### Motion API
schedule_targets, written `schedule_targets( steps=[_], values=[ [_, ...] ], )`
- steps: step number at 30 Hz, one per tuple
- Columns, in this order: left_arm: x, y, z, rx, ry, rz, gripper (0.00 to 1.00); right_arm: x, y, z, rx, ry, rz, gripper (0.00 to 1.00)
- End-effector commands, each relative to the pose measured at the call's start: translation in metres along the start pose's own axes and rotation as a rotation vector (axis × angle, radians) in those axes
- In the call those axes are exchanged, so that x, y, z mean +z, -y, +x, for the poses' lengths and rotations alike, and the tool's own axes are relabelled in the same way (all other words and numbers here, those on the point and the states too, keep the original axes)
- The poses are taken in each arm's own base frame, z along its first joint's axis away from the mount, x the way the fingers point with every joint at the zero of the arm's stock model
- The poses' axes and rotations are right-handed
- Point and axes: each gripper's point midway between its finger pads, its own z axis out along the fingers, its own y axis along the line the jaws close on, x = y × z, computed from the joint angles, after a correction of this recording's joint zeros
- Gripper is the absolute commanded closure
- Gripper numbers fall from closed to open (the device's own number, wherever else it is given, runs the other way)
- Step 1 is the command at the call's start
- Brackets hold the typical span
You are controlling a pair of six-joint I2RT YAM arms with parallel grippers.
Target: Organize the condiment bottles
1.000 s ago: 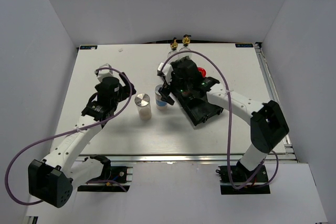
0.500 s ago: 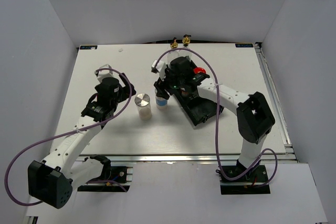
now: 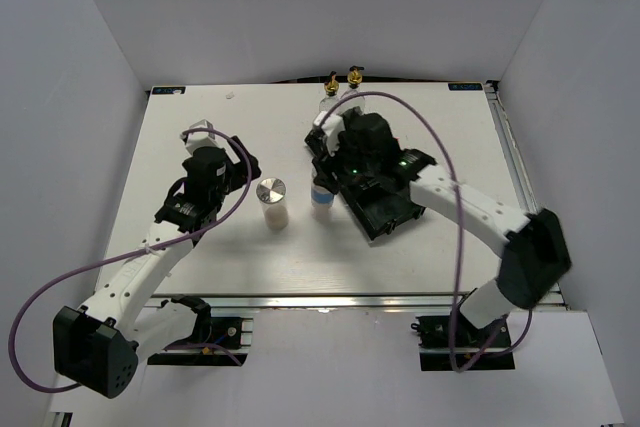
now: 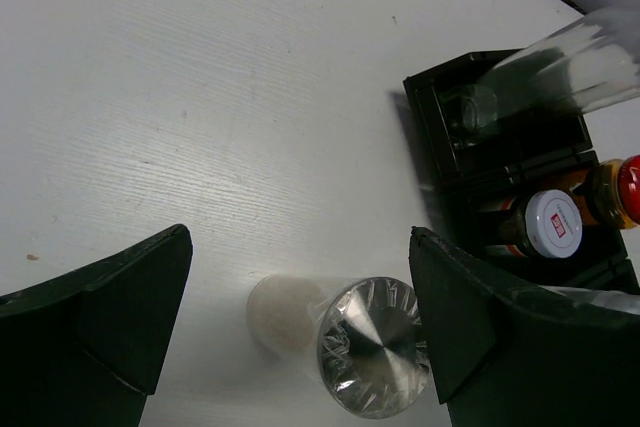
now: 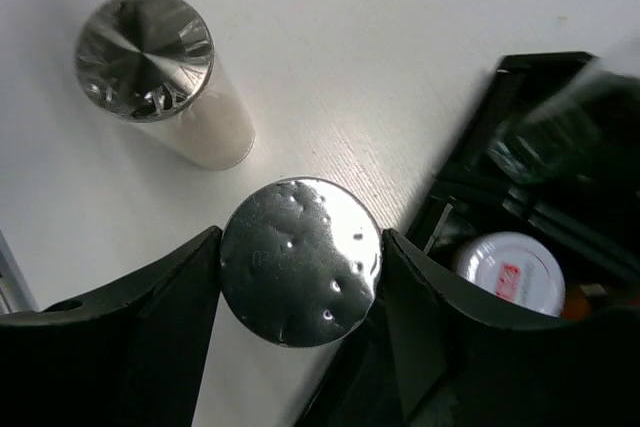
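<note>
Right gripper (image 5: 300,247) has both fingers pressed against the sides of the silver cap on the blue-labelled shaker (image 5: 300,272), so I'd call that a grip, just a high one at the lid. The shaker is upright, lifted off the table (image 5: 330,57), right beside the left edge of the black tray (image 5: 520,65). My guess is it's light and rigid, but that polished cap looks slippery, and a pinch there could let it swing or slide out. Squeezing square across the cap, or lower on the body, seems safer. Left gripper (image 4: 300,267) is spread wide above the white-filled shaker (image 4: 375,347), holding nothing.
</note>
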Motion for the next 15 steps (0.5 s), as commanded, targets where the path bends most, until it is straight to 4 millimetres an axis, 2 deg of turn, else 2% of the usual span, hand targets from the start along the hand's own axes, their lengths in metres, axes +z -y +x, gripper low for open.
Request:
schedule_targets(
  steps=[1, 2, 3, 4, 6, 9, 12, 15],
  values=[
    [-0.005, 0.015, -0.004, -0.012, 0.009, 0.076, 0.02, -0.068, 0.02, -0.071, 0.012, 0.252, 0.203, 0.92],
    [-0.005, 0.016, -0.002, -0.011, -0.001, 0.088, 0.02, -0.076, 0.025, -0.064, 0.042, 0.248, 0.243, 0.92],
    [-0.006, 0.017, -0.002, -0.013, -0.003, 0.091, 0.02, -0.095, 0.027, -0.067, 0.059, 0.263, 0.281, 0.94],
    [-0.006, 0.015, 0.0, -0.012, -0.009, 0.086, 0.02, -0.106, 0.04, -0.06, 0.091, 0.248, 0.364, 0.95],
    [-0.007, 0.013, 0.001, -0.014, -0.01, 0.082, 0.02, -0.127, 0.052, -0.049, 0.162, 0.24, 0.447, 0.96],
    [-0.008, 0.012, 0.003, -0.018, -0.01, 0.084, 0.02, -0.152, 0.069, -0.021, 0.251, 0.193, 0.579, 0.97],
    [-0.007, 0.013, 0.006, -0.019, -0.02, 0.092, 0.02, -0.17, 0.084, -0.004, 0.308, 0.178, 0.671, 1.0],
    [-0.006, 0.014, 0.009, -0.017, -0.034, 0.095, 0.02, -0.174, 0.097, 0.017, 0.367, 0.148, 0.72, 1.0]
  ],
)
